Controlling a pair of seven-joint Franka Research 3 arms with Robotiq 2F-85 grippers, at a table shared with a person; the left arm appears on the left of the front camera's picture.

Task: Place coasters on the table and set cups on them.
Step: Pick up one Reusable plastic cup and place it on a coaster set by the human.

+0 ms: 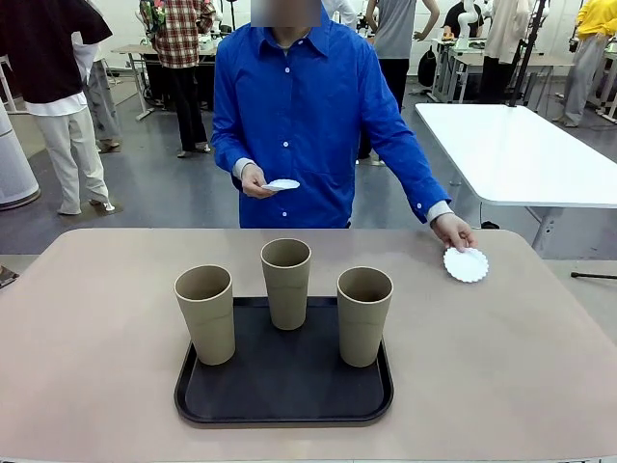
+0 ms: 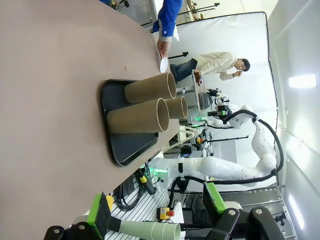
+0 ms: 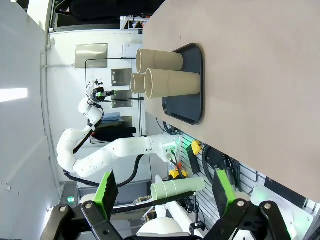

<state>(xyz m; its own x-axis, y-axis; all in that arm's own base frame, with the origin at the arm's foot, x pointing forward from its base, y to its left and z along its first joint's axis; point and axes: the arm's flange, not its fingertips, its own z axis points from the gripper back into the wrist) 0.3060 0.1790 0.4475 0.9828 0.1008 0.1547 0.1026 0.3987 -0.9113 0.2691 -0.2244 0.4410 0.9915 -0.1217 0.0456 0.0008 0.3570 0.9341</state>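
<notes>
— Entry one: cups?
— We list three cups [image 1: 286,283], tan and upright, all on the black tray [image 1: 282,386] at the middle of the tabletop [image 1: 96,328]. One stands at the tray's far side. Two stand nearer us, one to either side of it. None touch.

— Entry two: coasters?
— We log one coaster [image 1: 466,264] being set down on the tabletop near its far edge, toward the robot's right and well apart from the tray. The person [image 1: 299,116] has a hand [image 1: 453,231] at it, fingertips touching its far rim. A second coaster [image 1: 281,184] is held in the other hand [image 1: 254,180], off the tabletop at waist height. Whether that is a single piece or a stack, we cannot tell.

— Entry three: grippers?
— Left gripper [image 2: 156,206]: fingers spread apart, nothing between them. Right gripper [image 3: 165,190]: likewise spread apart and empty.
</notes>
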